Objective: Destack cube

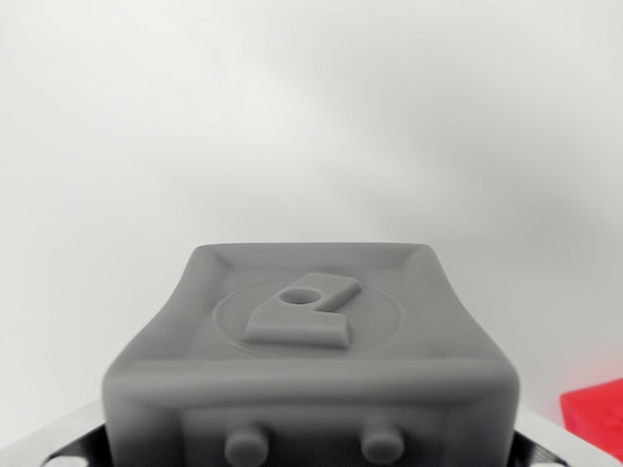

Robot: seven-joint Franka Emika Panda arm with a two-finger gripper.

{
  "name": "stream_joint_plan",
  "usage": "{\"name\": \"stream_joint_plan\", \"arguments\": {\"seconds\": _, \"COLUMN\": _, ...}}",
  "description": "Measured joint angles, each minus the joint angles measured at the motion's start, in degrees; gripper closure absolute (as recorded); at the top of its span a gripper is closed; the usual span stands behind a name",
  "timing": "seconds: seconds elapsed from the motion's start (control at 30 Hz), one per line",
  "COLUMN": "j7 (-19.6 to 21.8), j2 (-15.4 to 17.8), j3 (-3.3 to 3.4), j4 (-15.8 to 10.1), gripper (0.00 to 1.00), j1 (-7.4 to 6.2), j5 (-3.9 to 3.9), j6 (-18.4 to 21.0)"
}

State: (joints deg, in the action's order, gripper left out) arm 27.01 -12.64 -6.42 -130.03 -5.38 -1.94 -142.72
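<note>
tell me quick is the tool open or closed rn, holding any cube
Tool: closed on a grey cube, held between its fingers. A red cube sits at the wrist view's right edge, not held.

— What do you see around the work?
— You're looking at a plain white surface [292, 107] filling the background, smooth and unmarked, with a soft grey shadow [477, 185] lying across it toward the wrist view's right

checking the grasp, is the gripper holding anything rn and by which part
Yes: the wrist view shows a grey cube held between the fingers. The red cube at the right edge looks untouched.
</note>
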Motion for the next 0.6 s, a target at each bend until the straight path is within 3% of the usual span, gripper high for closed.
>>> {"name": "stream_joint_plan", "arguments": {"seconds": 0.6, "j7": 0.5, "j2": -7.2, "j3": 0.62, "j4": 0.0, "gripper": 1.00, "j1": -0.40, "j5": -1.40, "j6": -6.8}}
